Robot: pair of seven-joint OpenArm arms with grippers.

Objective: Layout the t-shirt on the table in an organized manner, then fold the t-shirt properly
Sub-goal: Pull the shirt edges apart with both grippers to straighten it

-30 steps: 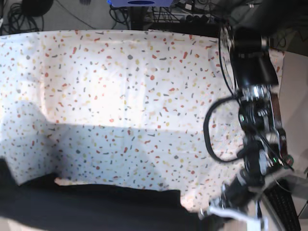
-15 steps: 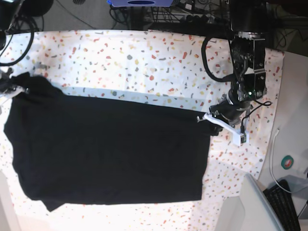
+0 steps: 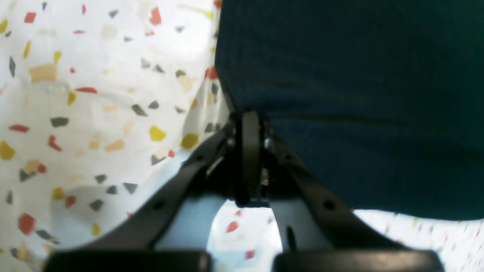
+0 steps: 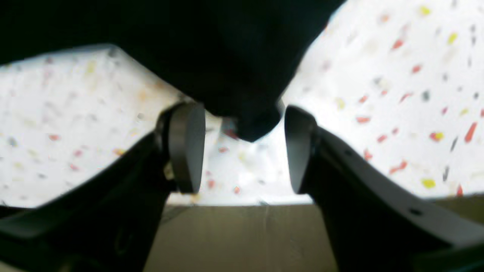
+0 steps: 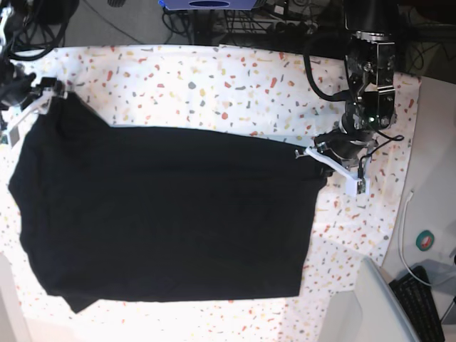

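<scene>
The black t-shirt [image 5: 164, 214] lies spread wide and mostly flat on the speckled table [image 5: 214, 78]. My left gripper [image 5: 311, 154], on the base view's right, is shut on the shirt's far right corner. The left wrist view shows its jaws [image 3: 247, 117] pinched on the dark fabric edge [image 3: 359, 94], low over the cloth. My right gripper [image 5: 51, 94], at the base view's far left, is open. In the right wrist view its two pads [image 4: 187, 147] stand apart either side of a hanging shirt corner [image 4: 249, 128].
A grey side surface [image 5: 438, 142] borders the table on the right, with a green tape roll [image 5: 426, 241], a white cable [image 5: 405, 214] and a keyboard [image 5: 420, 303]. Cables and gear [image 5: 214, 18] lie behind the table. A brown surface [image 4: 245, 234] shows beyond the table edge.
The shirt went from held up in the air at the near side to spread across the table. Both arms moved toward the far side, carrying its top corners, the left-hand corner most recently.
</scene>
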